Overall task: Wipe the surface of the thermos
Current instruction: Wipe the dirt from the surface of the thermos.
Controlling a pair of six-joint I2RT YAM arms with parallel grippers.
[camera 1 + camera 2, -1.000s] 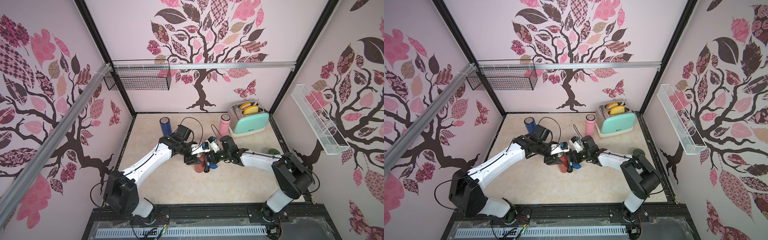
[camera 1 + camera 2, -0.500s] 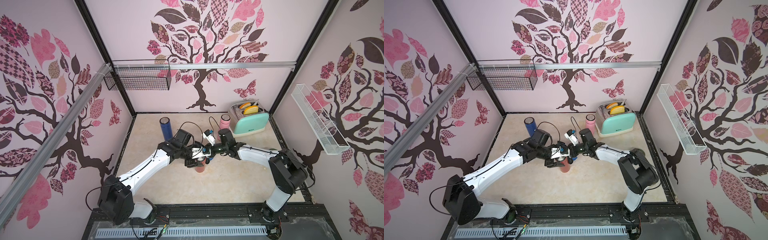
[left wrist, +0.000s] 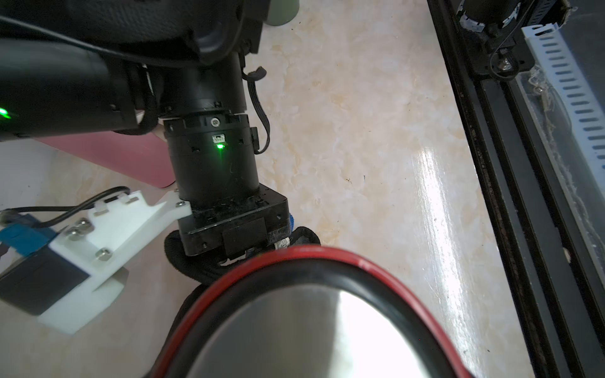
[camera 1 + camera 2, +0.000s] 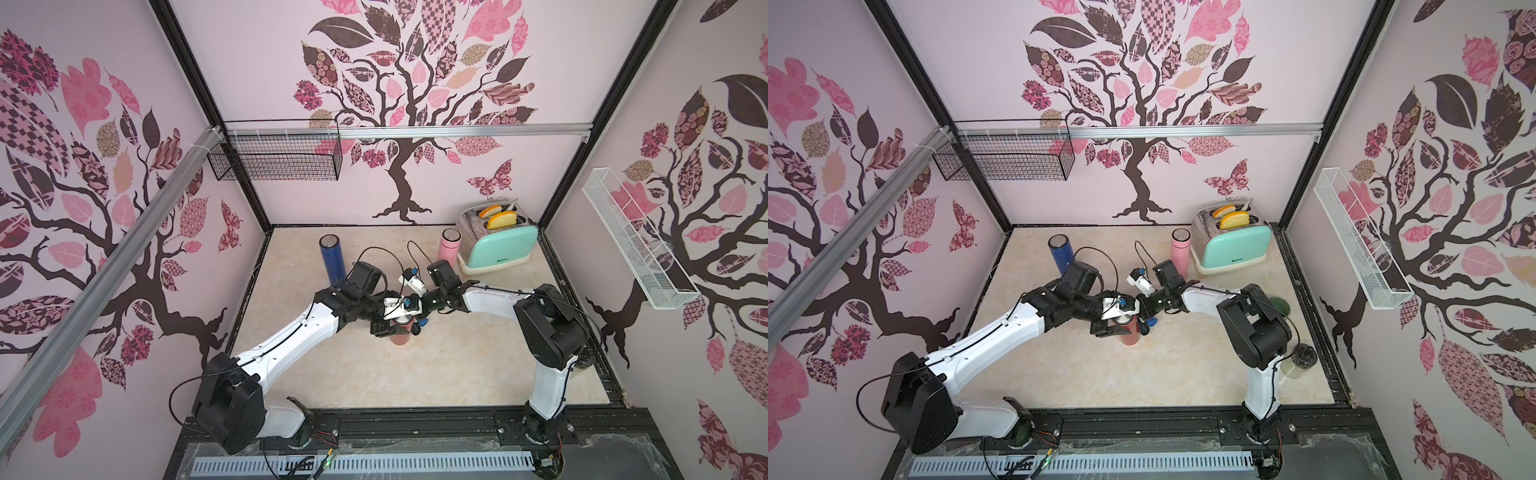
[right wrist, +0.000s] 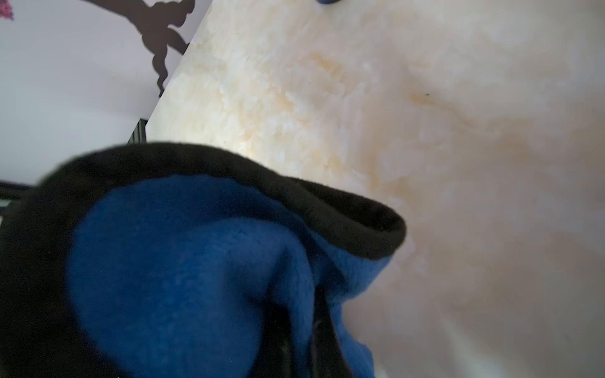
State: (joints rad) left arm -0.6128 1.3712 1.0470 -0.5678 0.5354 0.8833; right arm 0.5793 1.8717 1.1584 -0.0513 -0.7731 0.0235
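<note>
Both hands were busy: left hand (image 4: pixel 1109 329) clamped the red thermos (image 4: pixel 1131 336) under its lid, right hand (image 4: pixel 1144 325) pinched a blue cloth (image 5: pixel 196 278) beside it. Looked rigid and slick; I'd grip the wall firmly.

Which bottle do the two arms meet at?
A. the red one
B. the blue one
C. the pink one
A. The red bottle stands mid-table where the left arm and right arm come together; the blue bottle and pink bottle stand apart, further back.
</note>
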